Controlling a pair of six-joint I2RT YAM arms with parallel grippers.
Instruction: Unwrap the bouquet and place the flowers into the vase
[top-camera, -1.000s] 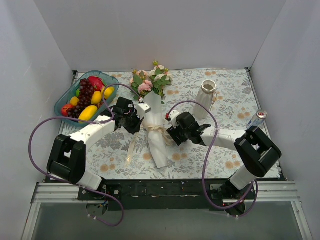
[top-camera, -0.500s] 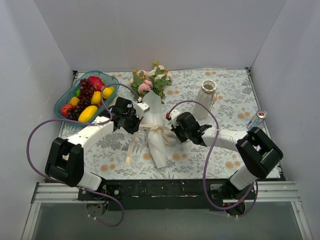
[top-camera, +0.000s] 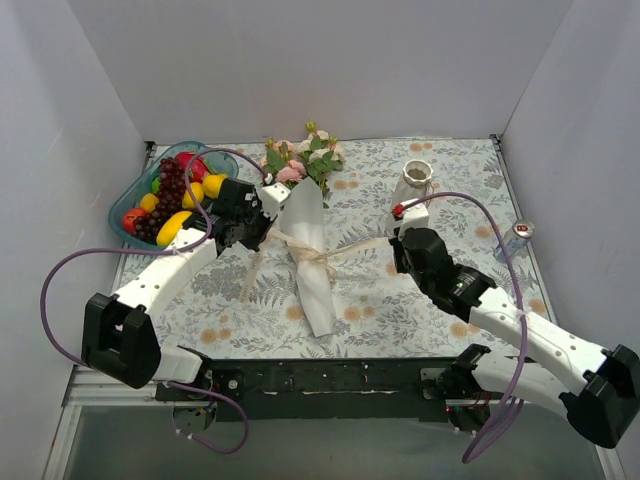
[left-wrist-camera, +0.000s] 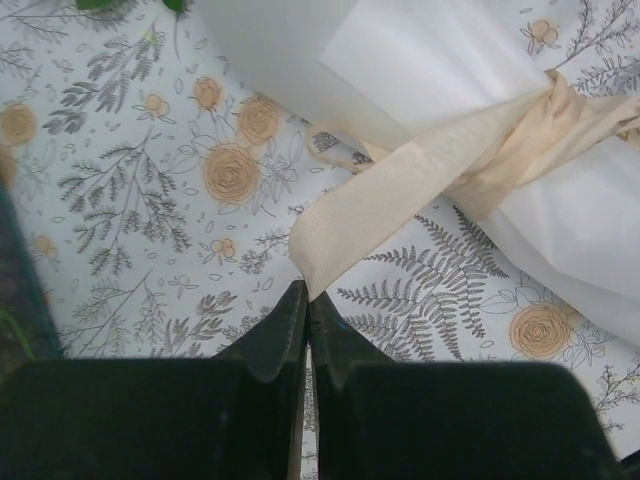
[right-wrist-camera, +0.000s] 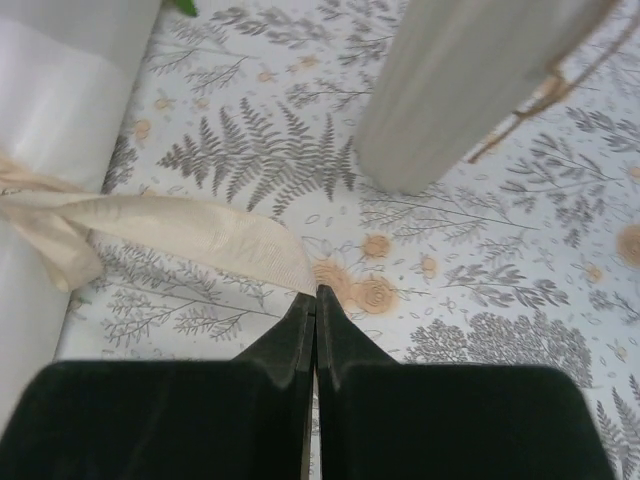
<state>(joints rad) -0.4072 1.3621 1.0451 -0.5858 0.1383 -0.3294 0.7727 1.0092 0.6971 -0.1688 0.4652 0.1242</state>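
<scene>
The bouquet (top-camera: 305, 235) is lying wrapped on the tabletop (top-camera: 380, 300), with the vase (top-camera: 412, 185) standing to its right. The left jaws and right jaws are each pinching a ribbon (left-wrist-camera: 400, 190) end. Uneven pulling is risking dragging the bouquet, tightening the knot, or the ribbon slipping free.

In the right wrist view the vase (right-wrist-camera: 465, 90) is blurred and cut off by the top edge, hiding its neck and rim. White paper (top-camera: 315, 290) hides the stems of the flowers (top-camera: 292, 172), and the label on the can (top-camera: 518, 238) is too small to read.
</scene>
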